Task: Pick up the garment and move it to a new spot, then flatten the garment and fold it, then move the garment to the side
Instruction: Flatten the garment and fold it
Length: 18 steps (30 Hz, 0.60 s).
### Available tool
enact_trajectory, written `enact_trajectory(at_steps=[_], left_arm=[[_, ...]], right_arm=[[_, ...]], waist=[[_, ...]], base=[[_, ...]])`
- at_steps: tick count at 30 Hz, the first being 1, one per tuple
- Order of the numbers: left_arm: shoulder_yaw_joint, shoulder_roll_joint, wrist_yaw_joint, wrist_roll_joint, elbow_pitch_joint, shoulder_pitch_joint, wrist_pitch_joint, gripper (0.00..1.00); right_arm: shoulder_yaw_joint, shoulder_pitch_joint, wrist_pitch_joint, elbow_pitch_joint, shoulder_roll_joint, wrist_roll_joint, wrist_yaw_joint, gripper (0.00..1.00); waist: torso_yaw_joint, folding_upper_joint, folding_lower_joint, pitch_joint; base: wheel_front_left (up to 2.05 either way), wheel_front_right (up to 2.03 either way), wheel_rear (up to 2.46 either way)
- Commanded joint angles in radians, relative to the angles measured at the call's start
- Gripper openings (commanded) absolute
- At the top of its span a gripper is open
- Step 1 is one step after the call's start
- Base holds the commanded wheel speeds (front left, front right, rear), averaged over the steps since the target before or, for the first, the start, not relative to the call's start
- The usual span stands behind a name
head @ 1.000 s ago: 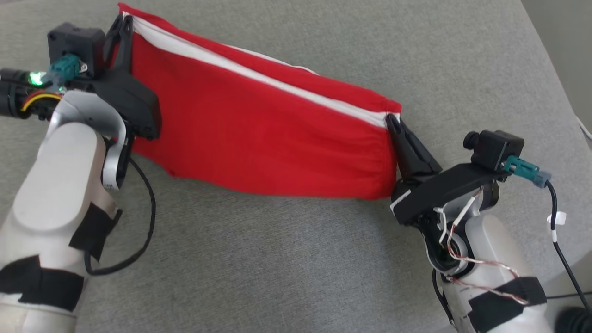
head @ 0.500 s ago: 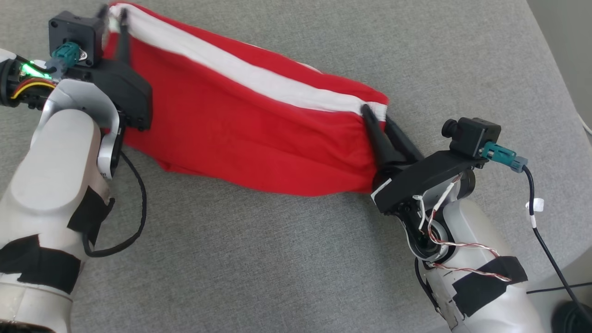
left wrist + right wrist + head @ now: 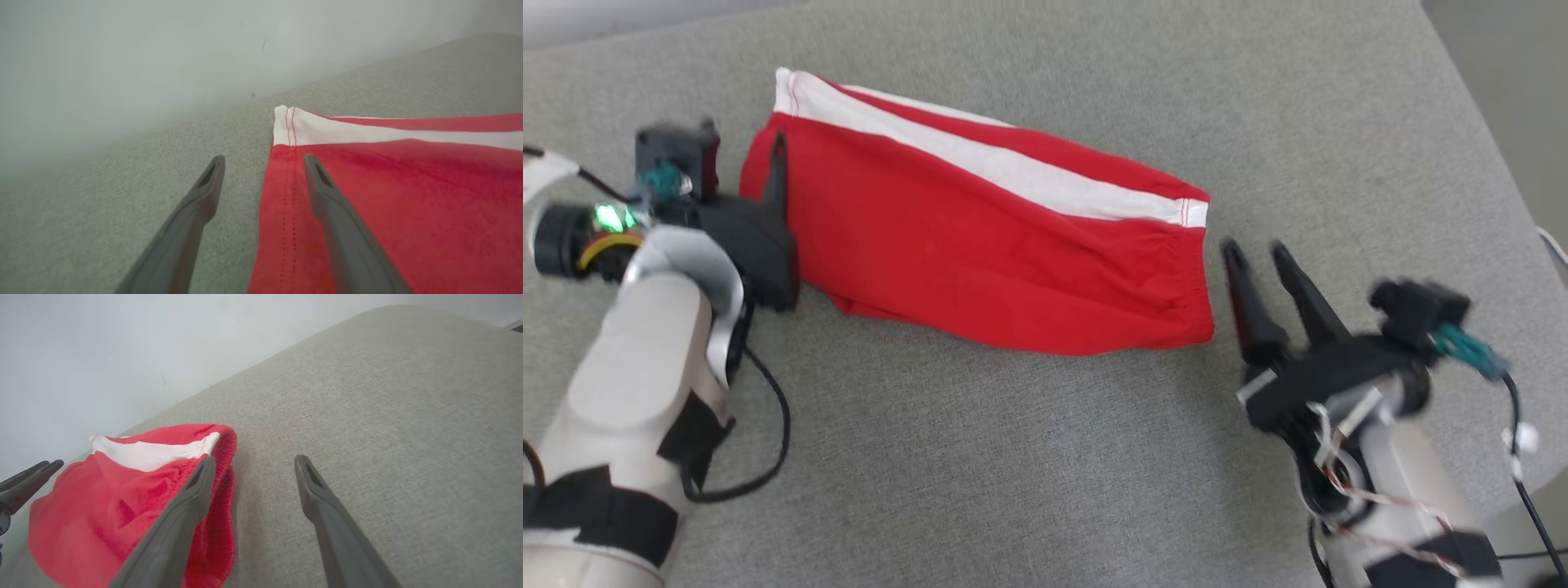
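In the head view my right gripper (image 3: pixel 1255 247) and its wrist camera (image 3: pixel 1417 306) are smeared by blur; the left wrist view cuts the garment (image 3: pixel 408 204) at its right edge; the right wrist view cuts the left gripper (image 3: pixel 51 463) at its left edge.

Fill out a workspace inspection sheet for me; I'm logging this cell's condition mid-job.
Surface: grey fabric surface, smooth.
Job's things: red garment with a white stripe, lying flat, lightly wrinkled.
Clutter: nothing seen.
End effectors: left end effector open, fingers straddling the garment's stitched hem edge; right end effector open, beside the elastic end, apart from it.
Cables: black cable looped beside the left forearm; second black cable trailing from the right wrist camera.
Surroundings: pale wall behind the surface.
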Motion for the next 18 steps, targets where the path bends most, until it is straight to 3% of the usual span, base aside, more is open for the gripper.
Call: enact_trajectory(at_steps=[1,8,18], left_arm=[[0.008,-0.005,-0.006,-0.025,0.005,0.029,0.011,1.00],[0.054,0.001,-0.040,-0.113,0.016,0.107,0.055,1.00],[0.072,0.025,-0.036,-0.156,0.044,0.109,0.132,1.00]], right_arm=[[-0.024,0.050,0.012,-0.027,0.000,-0.013,-0.002,1.00],[-0.043,0.203,0.067,-0.138,0.000,-0.008,-0.002,1.00],[-0.025,0.293,0.100,-0.237,0.000,0.015,-0.002,1.00]], waist=[[0.004,0.0000,0.0001,-0.032],[-0.031,0.0000,0.0001,-0.065],[-0.096,0.0000,0.0001,-0.038]], base=[[0.00,0.00,0.00],[0.00,0.00,0.00],[0.00,0.00,0.00]])
